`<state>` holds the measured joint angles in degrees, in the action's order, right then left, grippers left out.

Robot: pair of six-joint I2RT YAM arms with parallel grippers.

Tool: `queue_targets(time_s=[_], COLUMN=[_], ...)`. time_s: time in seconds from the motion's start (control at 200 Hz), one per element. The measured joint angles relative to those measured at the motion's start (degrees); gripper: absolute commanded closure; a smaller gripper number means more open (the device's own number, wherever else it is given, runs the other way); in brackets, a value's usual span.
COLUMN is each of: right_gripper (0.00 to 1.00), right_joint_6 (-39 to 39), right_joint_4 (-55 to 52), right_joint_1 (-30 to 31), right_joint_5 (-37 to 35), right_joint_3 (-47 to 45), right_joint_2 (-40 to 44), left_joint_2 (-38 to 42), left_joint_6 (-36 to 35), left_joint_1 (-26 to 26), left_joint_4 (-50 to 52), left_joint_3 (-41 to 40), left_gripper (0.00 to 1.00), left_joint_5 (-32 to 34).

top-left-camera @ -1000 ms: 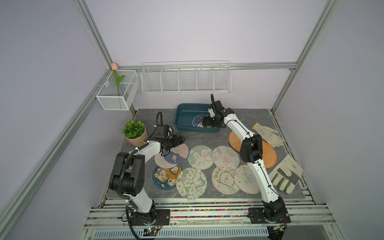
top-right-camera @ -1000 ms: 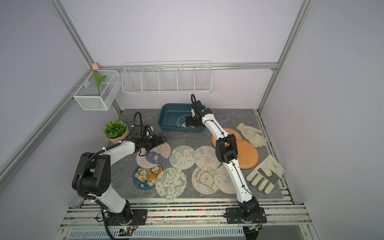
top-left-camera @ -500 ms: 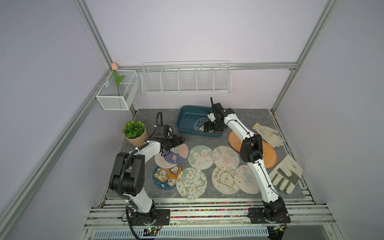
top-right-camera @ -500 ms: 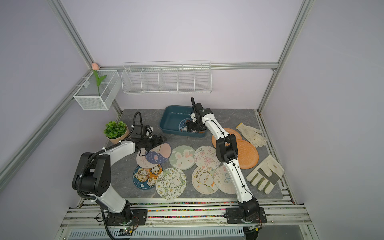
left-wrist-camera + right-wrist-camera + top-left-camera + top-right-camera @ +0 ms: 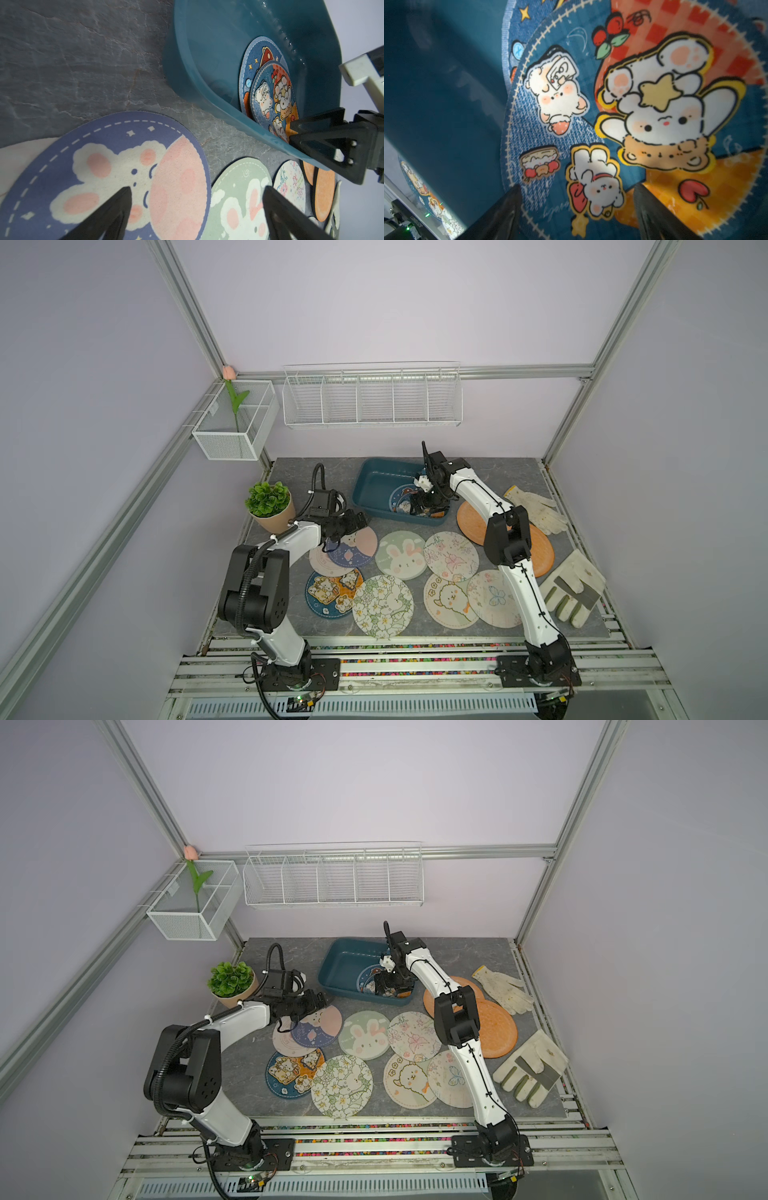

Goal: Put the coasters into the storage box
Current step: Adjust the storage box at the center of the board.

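The left gripper (image 5: pixel 197 188) is seen wide open and empty, directly over the purple bunny coaster (image 5: pixel 116 174), which is nearest this arm. The storage box (image 5: pixel 187 62) lies just beyond. The right gripper (image 5: pixel 577 187) is spread empty above the top coaster (image 5: pixel 612 104) inside.

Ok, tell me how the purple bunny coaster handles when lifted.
The purple bunny coaster looks thin and fabric-faced: probably light, somewhat bendy. It lies flat, so its edge may be hard to catch. It overlaps a pale pink coaster, which might drag along.
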<state>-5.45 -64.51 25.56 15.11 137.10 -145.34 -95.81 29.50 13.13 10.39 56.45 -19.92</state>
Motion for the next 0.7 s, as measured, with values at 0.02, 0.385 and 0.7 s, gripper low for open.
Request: queue_targets(time_s=[0.02,0.385,0.7], right_gripper=[0.14,0.07,0.07], right_joint_6=[0.3,-0.7,-7.8], right_joint_4=[-0.1,1.4,9.1], right_joint_1=[0.0,0.3,3.3], right_joint_5=[0.0,1.7,3.9], right_joint_3=[-0.3,-7.6,-20.8], right_joint_2=[0.2,5.5,21.9], left_joint_2=[0.2,3.5,6.6], left_joint_6=[0.0,0.1,0.0], left_joint_1=[0.0,0.0,-2.4], left_joint_4=[0.0,0.7,4.6], left_joint_3=[0.0,-1.5,-4.2], left_gripper=[0.02,0.02,0.06], left_joint_5=[0.0,1.4,3.8])
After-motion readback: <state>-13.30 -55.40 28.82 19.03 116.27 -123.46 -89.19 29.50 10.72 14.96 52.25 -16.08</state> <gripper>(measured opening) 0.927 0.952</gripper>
